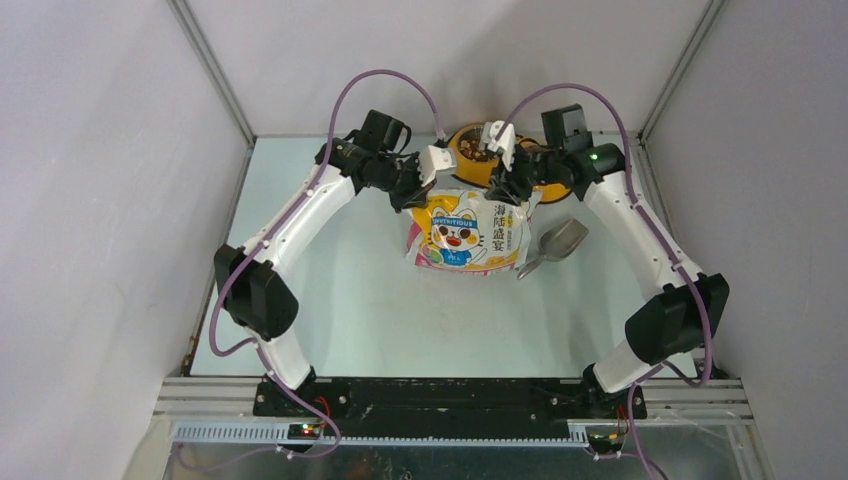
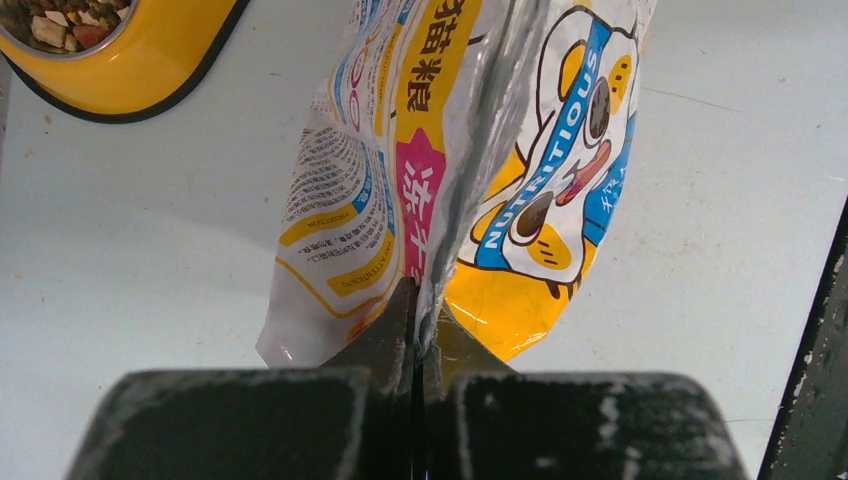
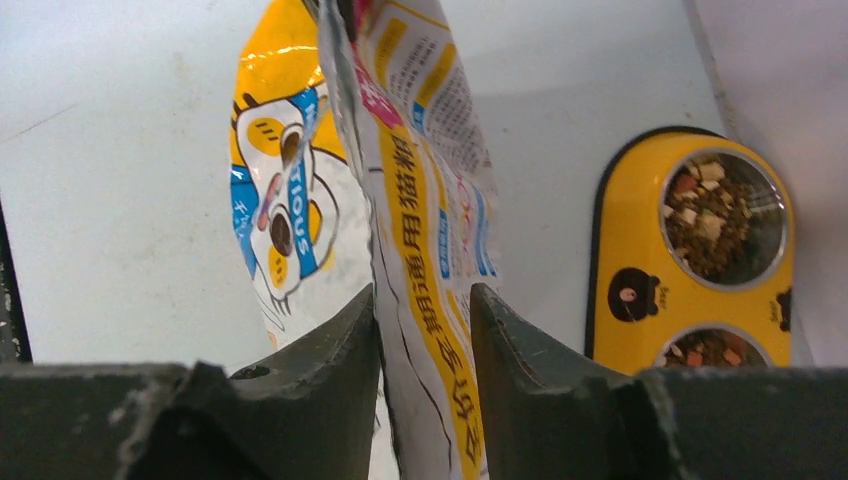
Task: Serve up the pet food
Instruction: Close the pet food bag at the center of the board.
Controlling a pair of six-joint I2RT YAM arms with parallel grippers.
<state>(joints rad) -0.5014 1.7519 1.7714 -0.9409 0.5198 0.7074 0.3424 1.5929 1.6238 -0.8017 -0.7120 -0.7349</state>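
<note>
While the left gripper [image 2: 415, 295] clamps the bag [image 2: 450, 150] and the right gripper [image 3: 423, 300] stands parted around its edge, kibble [image 3: 712, 215] fills the yellow feeder [image 3: 620, 200]; I'd lower the bag slowly, mouth up, clear of the scoop [image 1: 558, 241].

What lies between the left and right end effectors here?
The cat-print food bag: left end effector pinches one edge, right end effector straddles the other. Shown in top view.

light: bright, even, overhead | shadows: soft — faint | glare: on glossy bag [image 2: 370, 170] | blur: wrist-view foregrounds soft
</note>
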